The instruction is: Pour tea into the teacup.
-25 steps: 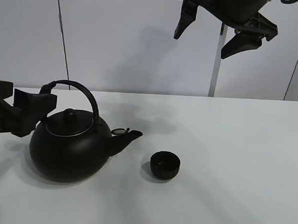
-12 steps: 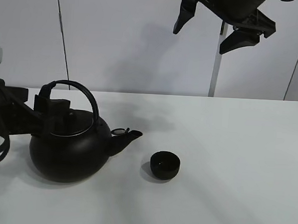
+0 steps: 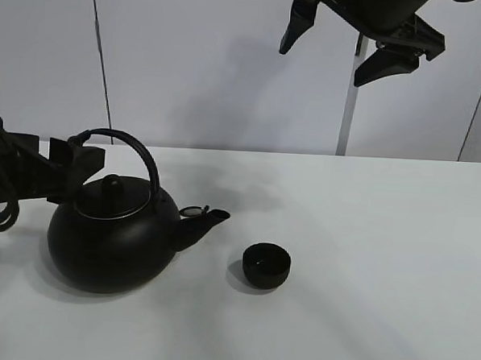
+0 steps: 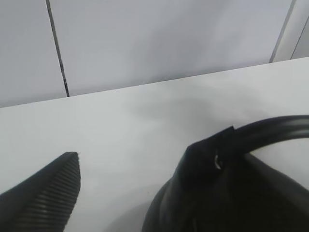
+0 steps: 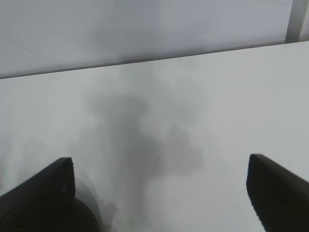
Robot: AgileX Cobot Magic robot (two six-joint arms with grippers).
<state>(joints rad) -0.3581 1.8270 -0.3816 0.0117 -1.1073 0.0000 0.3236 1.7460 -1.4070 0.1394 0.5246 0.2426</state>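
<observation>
- Two things matter: the black kettle (image 3: 112, 238) sits on the counter (image 3: 383, 236), and the small teacup (image 3: 267, 264) stands at its 3 o'clock, just clear of the spout.
- The kettle looks heavy and rigid, so grip the arched handle (image 3: 141, 152) near its left foot.
- Your left hand (image 3: 76, 162), fingers apart, is at the handle's 9 o'clock foot.
- Your right hand (image 3: 323, 63), also spread, hangs high and empty.

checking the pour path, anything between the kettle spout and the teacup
Nothing. In the exterior high view, the stretch of white table between the kettle spout and the teacup is bare.
</observation>
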